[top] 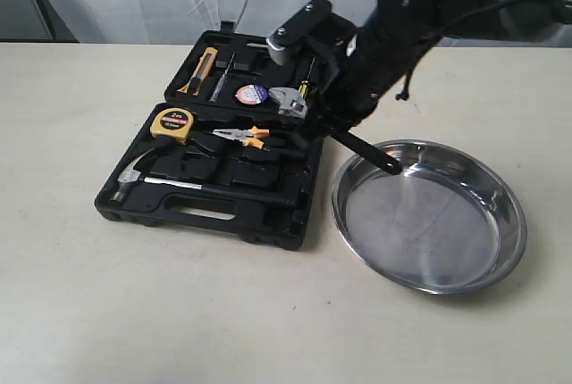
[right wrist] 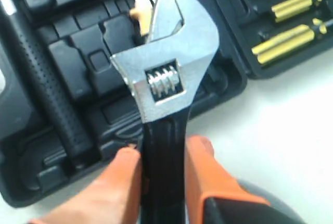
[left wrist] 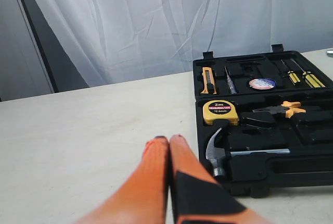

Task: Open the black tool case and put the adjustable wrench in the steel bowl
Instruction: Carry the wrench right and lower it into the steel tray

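Observation:
The black tool case lies open on the table, its lid flat behind it. My right gripper is shut on the adjustable wrench and holds it in the air over the case's right edge. The silver head points toward the lid; the black handle slants down over the steel bowl's far rim. In the right wrist view the orange fingers clamp the handle just below the wrench head. My left gripper is shut and empty, raised over the table beside the case; it does not show in the exterior view.
In the case lie a hammer, a yellow tape measure, orange-handled pliers, a utility knife and screwdrivers. The bowl stands right of the case, almost touching it. White curtain hangs behind the table.

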Robot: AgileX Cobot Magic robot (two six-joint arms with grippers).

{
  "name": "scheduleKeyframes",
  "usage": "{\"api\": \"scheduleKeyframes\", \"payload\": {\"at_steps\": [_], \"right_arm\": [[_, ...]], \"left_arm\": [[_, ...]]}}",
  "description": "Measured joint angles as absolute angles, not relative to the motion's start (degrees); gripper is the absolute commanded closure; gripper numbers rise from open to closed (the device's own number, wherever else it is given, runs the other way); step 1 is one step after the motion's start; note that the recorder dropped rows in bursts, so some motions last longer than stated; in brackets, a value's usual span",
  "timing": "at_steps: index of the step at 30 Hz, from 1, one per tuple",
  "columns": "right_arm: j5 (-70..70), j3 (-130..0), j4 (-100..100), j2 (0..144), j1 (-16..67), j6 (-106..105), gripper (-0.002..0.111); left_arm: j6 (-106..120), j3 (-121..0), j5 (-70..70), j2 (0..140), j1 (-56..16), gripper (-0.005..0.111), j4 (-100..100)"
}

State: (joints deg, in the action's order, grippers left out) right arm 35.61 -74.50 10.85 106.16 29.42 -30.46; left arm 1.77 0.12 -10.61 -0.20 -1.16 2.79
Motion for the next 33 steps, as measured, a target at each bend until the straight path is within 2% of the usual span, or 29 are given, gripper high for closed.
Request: {"api": "scheduleKeyframes", "payload": {"at_steps": [7, 14, 33], "right_arm": [[28.4, -59.4, 11.1, 98.4, 24.3, -27.7, 0.109], [24.6, -51.2, 11.1, 97.8, 20.6, -25.5, 0.109], [25.0, -49.4, 9.8, 97.6, 20.3, -23.1, 0.109]], "left_arm": [[1.8, 0.1, -10.6, -0.2, -1.2, 0.106, 2.8], [1.8, 0.1, -10.6, -0.2, -1.2, 0.106, 2.8], [1.8, 0.1, -10.6, -0.2, -1.2, 0.106, 2.8]]}}
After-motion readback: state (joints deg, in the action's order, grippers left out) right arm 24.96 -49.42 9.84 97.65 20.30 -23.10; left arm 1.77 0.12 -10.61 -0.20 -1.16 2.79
